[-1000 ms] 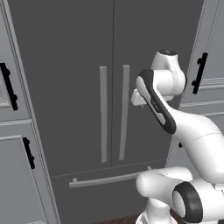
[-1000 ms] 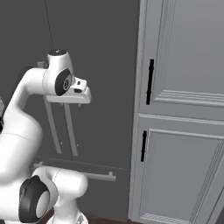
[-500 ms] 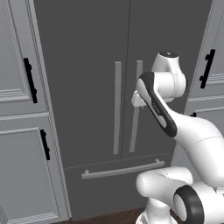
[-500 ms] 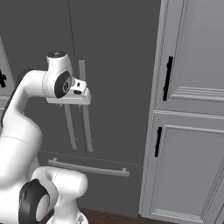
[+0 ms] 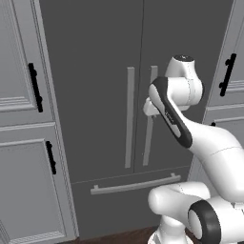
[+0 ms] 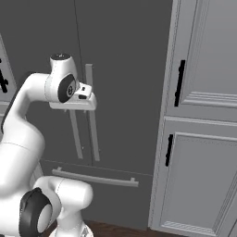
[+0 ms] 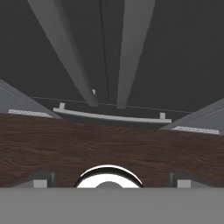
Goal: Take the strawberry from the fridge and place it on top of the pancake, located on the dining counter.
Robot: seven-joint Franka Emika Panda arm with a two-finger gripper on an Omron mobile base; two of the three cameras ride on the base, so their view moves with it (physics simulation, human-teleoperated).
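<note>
The fridge (image 5: pixel 100 71) stands right in front of me, both dark grey doors closed, its two long bar handles (image 5: pixel 129 116) side by side at the centre seam. My arm is folded before it, and the gripper (image 5: pixel 148 108) hangs beside the right handle, pointing down. In the hand view the fingertips (image 7: pixel 42 178) sit far apart at the bottom, nothing between them, so the gripper (image 7: pixel 112 180) is open. That view looks down along both handles (image 7: pixel 131 48) to the freezer drawer bar (image 7: pixel 109 116). The strawberry is hidden behind the doors. Pancake and dining counter are out of view.
Paneled grey cabinets with black handles flank the fridge on the left (image 5: pixel 21 143) and on the right (image 6: pixel 203 115). A horizontal drawer bar (image 5: pixel 136 183) runs low across the fridge. Dark wood floor (image 7: pixel 109 148) lies below.
The whole picture has slid to the right in both base views, so the base has moved; the fridge handles now sit further right. The arm keeps its pose.
</note>
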